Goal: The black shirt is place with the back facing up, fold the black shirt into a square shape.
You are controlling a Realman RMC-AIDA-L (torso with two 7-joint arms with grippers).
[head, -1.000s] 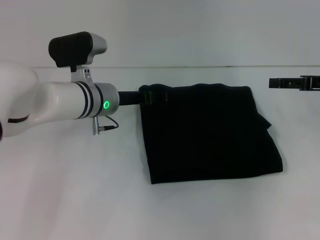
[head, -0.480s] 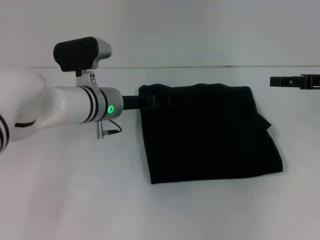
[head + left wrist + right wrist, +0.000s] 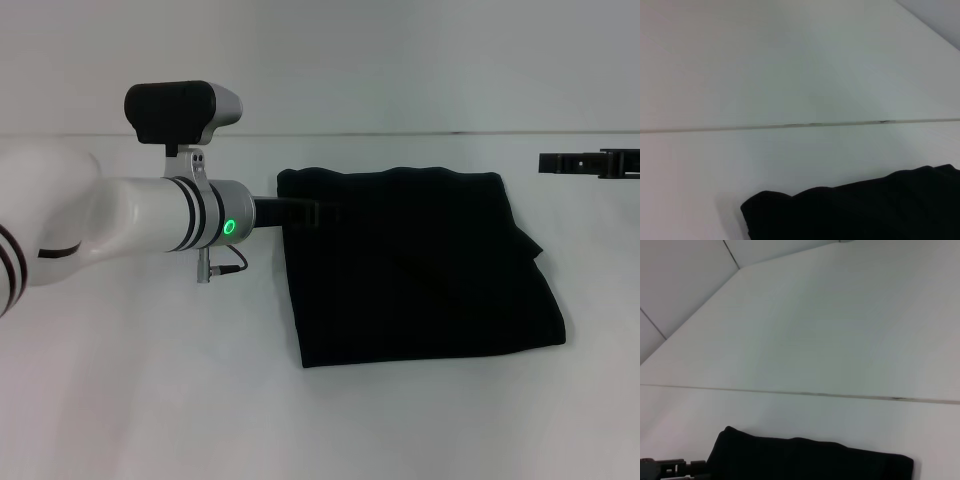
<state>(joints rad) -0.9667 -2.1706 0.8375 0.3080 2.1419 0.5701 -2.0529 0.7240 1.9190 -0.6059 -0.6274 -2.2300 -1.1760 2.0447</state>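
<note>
The soft black cloth shirt [image 3: 415, 265] lies folded on the white tabletop [image 3: 150, 400], roughly in the middle of the work area and a little toward the robot's right. It is already a compact block, close to square, slightly wider than it is deep, so its long axis runs left to right across the table. The far edge is nearly straight and sits near the seam where the table meets the white back wall [image 3: 400, 60]. The left edge slants a bit, leaning outward as it goes away from the robot, and the right side bulges where folded layers stick out in a small point. No lettering shows; the upper face is plain black. From the left wrist camera only the far part of the shirt [image 3: 855, 210] is visible, rumpled along the edge.

The left gripper [image 3: 300, 212], black at the end of the white arm, reaches in from the left and sits over the far left corner of the cloth; black on black, I cannot tell how its fingers stand.

The right gripper [image 3: 590, 163] hangs well off to the right, clear of the shirt, and its fingers' stance is not discernible.
</note>
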